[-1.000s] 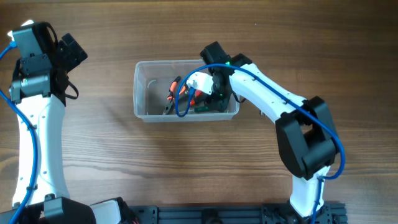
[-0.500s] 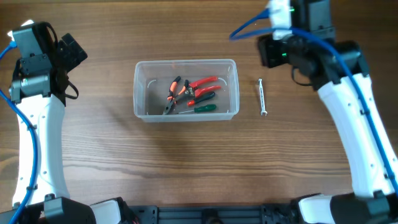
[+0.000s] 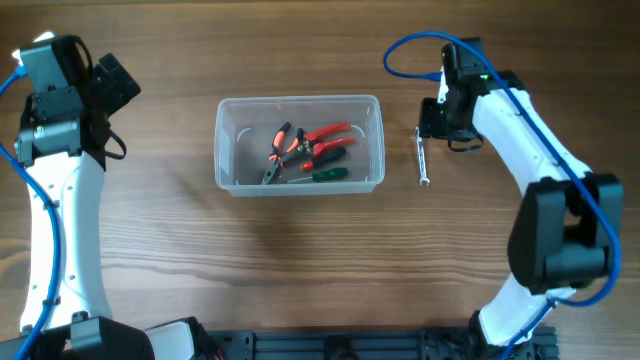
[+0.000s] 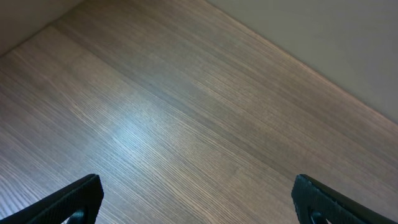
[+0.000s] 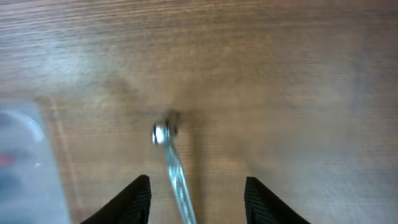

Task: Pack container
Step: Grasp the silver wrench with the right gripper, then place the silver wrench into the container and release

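Container (image 3: pixel 236 140) holds hand tools (image 3: pixel 305 150), prob. pliers + screwdriver; wrench (image 3: pixel 423 156) lies outside, unpacked. R gripper (image 5: pixel 198 196) fingers apart above wrench; L gripper (image 4: pixel 199 208) apart, idle.

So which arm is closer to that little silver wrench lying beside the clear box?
Right. Its fingers hang open just over the wrench, straddling one end. The left arm is far off on the other side of the container.
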Controlling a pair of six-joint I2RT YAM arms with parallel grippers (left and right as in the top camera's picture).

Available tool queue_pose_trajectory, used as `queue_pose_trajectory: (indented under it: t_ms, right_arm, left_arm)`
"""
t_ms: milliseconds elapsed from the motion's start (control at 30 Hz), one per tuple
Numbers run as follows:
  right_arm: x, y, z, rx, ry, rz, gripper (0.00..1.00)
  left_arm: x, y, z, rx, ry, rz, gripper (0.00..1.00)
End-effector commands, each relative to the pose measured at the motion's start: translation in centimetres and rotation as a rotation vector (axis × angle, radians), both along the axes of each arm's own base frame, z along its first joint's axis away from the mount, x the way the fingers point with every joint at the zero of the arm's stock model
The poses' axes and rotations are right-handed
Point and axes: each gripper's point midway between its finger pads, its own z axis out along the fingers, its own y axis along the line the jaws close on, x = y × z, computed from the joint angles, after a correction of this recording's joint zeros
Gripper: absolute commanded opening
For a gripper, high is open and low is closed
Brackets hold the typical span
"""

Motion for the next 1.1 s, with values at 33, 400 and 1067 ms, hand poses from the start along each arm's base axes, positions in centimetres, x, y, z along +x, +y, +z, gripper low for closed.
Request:
queue_pose_trajectory:
  t_ms: [33, 400, 1067]
  right_arm:
    - [-0.5, 0.4, -4.3, 0.001, 0.095, 0.037, 0.39]
    - [-0.7, 0.7, -5.9, 0.008, 0.125, 0.080, 0.37]
    - [2.9, 0.3, 8.4, -0.054, -0.132, 0.122, 0.04]
  left_arm:
    - [0.1, 0.5, 0.2, 0.011, -0.004, 0.018, 1.00]
    - [0.1, 0.5, 0.2, 0.010, -0.005, 0.018, 1.00]
    - [0.1, 0.5, 0.2, 0.011, -0.004, 0.018, 1.00]
